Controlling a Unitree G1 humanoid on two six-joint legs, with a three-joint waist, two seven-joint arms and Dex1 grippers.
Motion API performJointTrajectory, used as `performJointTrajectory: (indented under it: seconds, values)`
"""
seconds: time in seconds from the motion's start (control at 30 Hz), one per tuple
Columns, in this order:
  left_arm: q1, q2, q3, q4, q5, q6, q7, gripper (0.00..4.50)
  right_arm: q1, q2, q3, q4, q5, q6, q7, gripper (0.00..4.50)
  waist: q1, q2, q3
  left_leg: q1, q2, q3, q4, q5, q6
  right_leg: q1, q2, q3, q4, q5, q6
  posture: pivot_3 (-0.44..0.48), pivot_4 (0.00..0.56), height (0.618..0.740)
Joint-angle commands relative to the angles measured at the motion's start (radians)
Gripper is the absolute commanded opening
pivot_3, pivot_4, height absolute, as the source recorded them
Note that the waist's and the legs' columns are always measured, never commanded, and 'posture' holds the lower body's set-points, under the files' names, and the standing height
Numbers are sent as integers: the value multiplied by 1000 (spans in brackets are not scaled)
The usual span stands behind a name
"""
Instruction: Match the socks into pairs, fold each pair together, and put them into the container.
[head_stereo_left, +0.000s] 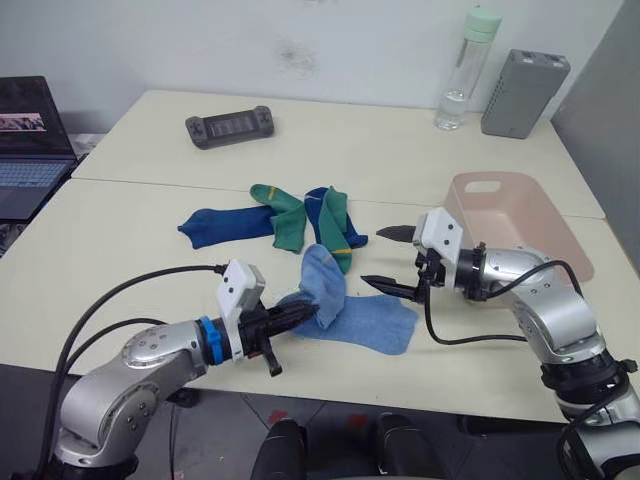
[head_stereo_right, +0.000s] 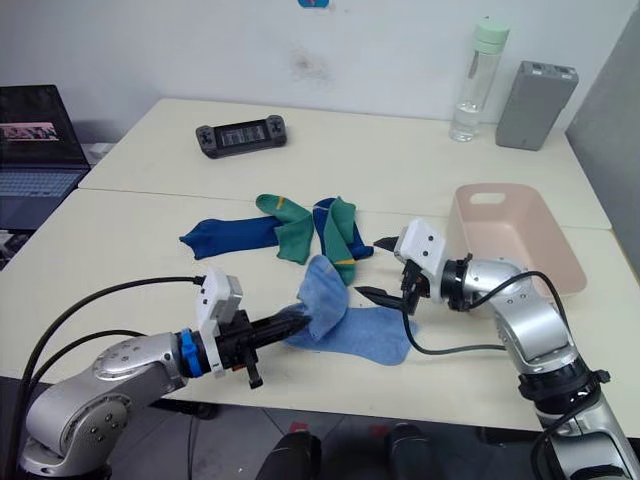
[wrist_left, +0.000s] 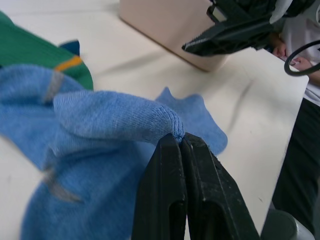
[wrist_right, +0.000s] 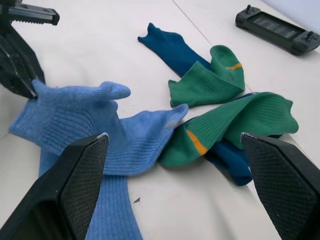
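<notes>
Six socks are seen lying near the middle of the pale surface (head_stereo_left: 150, 290). One light blue sock (head_stereo_left: 322, 283) is pinched at its edge by the left gripper (head_stereo_left: 305, 315), whose two black fingers are pressed shut on the fabric; part of the sock is lifted and folded over, as is shown closely in the left wrist view. A second light blue sock (head_stereo_left: 375, 322) is spread flat on the surface beneath and beside the first, its toe pointed toward the robot's right.

The right gripper (head_stereo_left: 390, 258) is held just above the flat light blue sock, with its fingers spread wide apart and nothing between them. In the right wrist view the socks are framed between those two fingers.

Farther from the robot, a dark blue sock (head_stereo_left: 225, 224) is laid flat, reaching toward the robot's left. A green sock (head_stereo_left: 282, 215) with a yellow mark is folded partly over its end. A second green sock (head_stereo_left: 337, 225) is draped over the other dark blue sock (head_stereo_left: 352, 236), of which little is exposed.

The pink container (head_stereo_left: 545, 225) is placed on the right side of the surface, just behind the right arm, and no sock is seen in it.

At the far side of the surface a black handheld controller (head_stereo_left: 230, 126), a clear bottle (head_stereo_left: 465, 70) with a green cap and a grey box (head_stereo_left: 524, 93) are set. An open laptop (head_stereo_left: 28, 145) is seen at the far left.
</notes>
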Motion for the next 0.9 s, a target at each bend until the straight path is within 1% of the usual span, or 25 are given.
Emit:
performJointTrajectory:
  seconds: [0.03, 0.1, 0.17, 0.3, 0.37, 0.4, 0.5, 0.57, 0.63, 0.7, 0.77, 0.83, 0.9]
  values:
    - [41, 6, 16, -55, -20, 0, 14, 35, 11, -12, -13, -41, 7, -19, 10, 4500, 0, 0, 0, 0, 0, 0, 0, 0, 0, 0, 0, 0, 0, 0, 0, 0, 150, 740]
    - [69, -7, 5, -62, -13, -9, 28, 35, 20, -11, -13, -44, 7, -17, 7, 4500, 0, 0, 0, 0, 0, 0, 0, 0, 0, 0, 0, 0, 0, 0, 0, 0, 150, 740]
    - [59, -43, -8, -55, -13, -27, 47, 35, 24, -10, -12, -45, 5, -18, 4, 4500, 0, 0, 0, 0, 0, 0, 0, 0, 0, 0, 0, 0, 0, 0, 0, 0, 150, 740]
    - [-33, -180, -17, -19, -10, -119, 89, 35, 26, -11, -16, -36, -3, -24, -2, 4500, 4, 0, 0, 0, 0, 0, 1, 0, 0, 0, 0, 0, 0, 0, 0, 0, 150, 740]
    - [-66, -229, -28, -10, -8, -134, 111, 35, 25, -14, -22, -28, -9, -30, -7, 4500, 4, 0, 0, 0, -1, 0, 1, 0, 0, 1, 0, 0, -1, 0, 0, 0, 150, 740]
    - [-67, -235, -44, -7, 2, -130, 113, 35, 24, -16, -24, -26, -10, -31, -7, 4500, 3, 0, 0, 0, -1, 1, 1, 0, 0, 1, 0, 0, -1, 0, 0, 0, 150, 740]
    - [-25, -212, -123, -2, 58, -112, 107, 35, 21, -21, -30, -23, -11, -29, -7, 4500, -5, 0, 0, 1, 0, 2, 1, 0, 0, 0, 0, 2, 0, 0, 0, 0, 150, 740]
    - [-5, -210, -136, -2, 59, -99, 117, 350, 25, -28, -34, -24, -12, -28, -8, 4500, -7, 0, 0, 1, 0, 2, 0, 0, 0, 0, 0, 2, 0, 0, 0, 0, 150, 740]
    - [6, -198, -134, 3, 53, -84, 118, 779, 31, -35, -37, -26, -12, -27, -7, 4500, -3, 0, 0, 1, 0, 1, 0, 0, 0, 0, 1, 1, 0, 0, 0, 0, 150, 740]
    - [23, -168, -124, -5, 41, -65, 102, 1417, 38, -42, -39, -31, -9, -25, -5, 4500, -1, 0, 0, 1, 0, 1, 0, 0, 0, 0, 1, 1, 0, 0, 0, 0, 150, 740]
    - [45, -124, -89, -31, 6, -42, 80, 2027, 46, -51, -36, -40, -5, -24, 5, 4500, -2, 0, 0, 1, 0, 1, 0, 0, 0, 0, 0, 2, 0, 0, 0, 0, 150, 740]
    - [64, -68, -42, -48, -15, -36, 51, 2666, 50, -59, -30, -44, 0, -27, 18, 4500, -1, 0, 0, 1, 0, 2, 0, 0, 0, 0, 0, 2, 0, 0, 0, 0, 150, 740]
    - [82, 3, 28, -35, -29, -43, 0, 3280, 56, -69, -21, -51, 5, -31, 39, 4500, -1, 0, 0, 1, 0, 1, 0, 0, 0, 0, 1, 2, 0, 0, 0, 0, 150, 740]
